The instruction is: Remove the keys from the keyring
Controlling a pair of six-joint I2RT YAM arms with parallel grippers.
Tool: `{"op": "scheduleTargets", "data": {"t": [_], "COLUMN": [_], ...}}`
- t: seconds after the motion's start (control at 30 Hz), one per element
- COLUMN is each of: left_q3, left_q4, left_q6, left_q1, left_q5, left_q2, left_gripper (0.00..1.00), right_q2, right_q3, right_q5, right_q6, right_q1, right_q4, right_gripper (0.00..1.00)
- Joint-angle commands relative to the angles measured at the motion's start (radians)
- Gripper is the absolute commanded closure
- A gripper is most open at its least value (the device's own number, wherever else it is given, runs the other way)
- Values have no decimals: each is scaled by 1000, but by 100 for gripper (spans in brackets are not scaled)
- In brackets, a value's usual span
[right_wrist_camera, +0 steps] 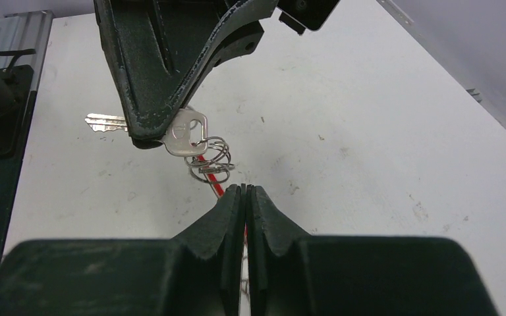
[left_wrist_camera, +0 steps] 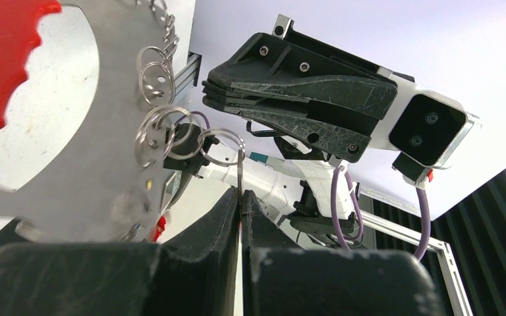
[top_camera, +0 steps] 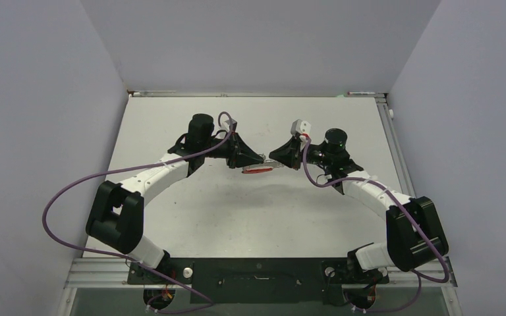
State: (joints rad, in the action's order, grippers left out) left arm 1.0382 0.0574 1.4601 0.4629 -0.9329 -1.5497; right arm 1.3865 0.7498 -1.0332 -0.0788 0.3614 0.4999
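Right jaws are shut on nothing beside the keyring, above the desk. Left jaws clench a key just ahead, long axis apparently crosswise to the right jaws; the keyring hangs from that key.

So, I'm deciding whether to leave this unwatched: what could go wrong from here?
The jaws of the left gripper pinch the key only at their tips; pulling could slip it free. The keyring is several linked loops, so tugging may tangle rather than release. The right gripper holds nothing, and everything hangs above the table: losing hold means a drop.
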Motion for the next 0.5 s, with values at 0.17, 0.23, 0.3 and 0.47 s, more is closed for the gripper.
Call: {"op": "scheduleTargets", "data": {"t": [0.17,0.23,0.3,0.47], "left_q3": [8,7,8,12], "left_q4": [70,71,73,85], "left_q6": [-5,-7,-9,-18], "left_q1": [-7,-7,-7,-6], "left_q5": [-40,-41,-45,-59], "left_q2": [37,35,31,24], "left_gripper": [100,100,100,100], "right_q2": [-9,-11,-14,-14], "right_q3": [8,12,19,47], "right_q5": [-68,-83,-103,-116], "right_q6": [-29,-46,-72,-151], "right_q1": [1,1,4,16], "right_q4": [0,-28,-65,-162], "right_gripper": [79,75,69,57]}}
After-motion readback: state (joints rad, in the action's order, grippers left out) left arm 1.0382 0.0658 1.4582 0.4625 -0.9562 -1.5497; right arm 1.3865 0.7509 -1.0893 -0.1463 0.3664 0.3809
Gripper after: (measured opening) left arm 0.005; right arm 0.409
